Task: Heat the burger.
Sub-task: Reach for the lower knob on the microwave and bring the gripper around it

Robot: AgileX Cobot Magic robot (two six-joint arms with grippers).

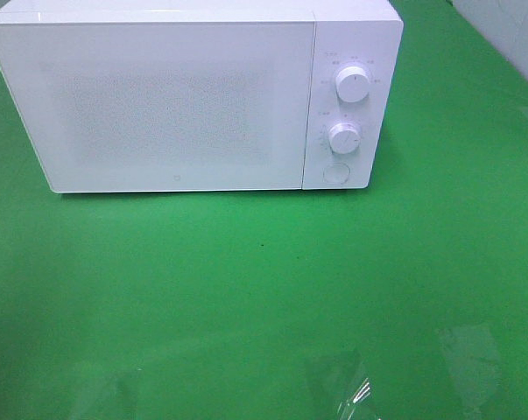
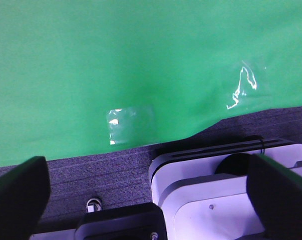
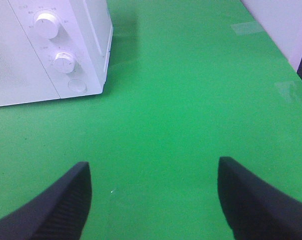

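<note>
No burger shows in my views; whether it sits behind the closed microwave (image 1: 158,105) door on the worktop (image 1: 264,306), I cannot tell. My left jaws and right jaws gape empty, so progress looks unclear.

The left gripper (image 2: 148,165) stands with its jaws spread wide. Its two dark fingers (image 2: 18,200) sit at the far edges of its wrist view, gripping nothing. The right gripper (image 3: 155,165) is parted too, somewhat less widely, and its ribbed black fingers (image 3: 55,210) angle downward and forward — likewise empty.
</note>
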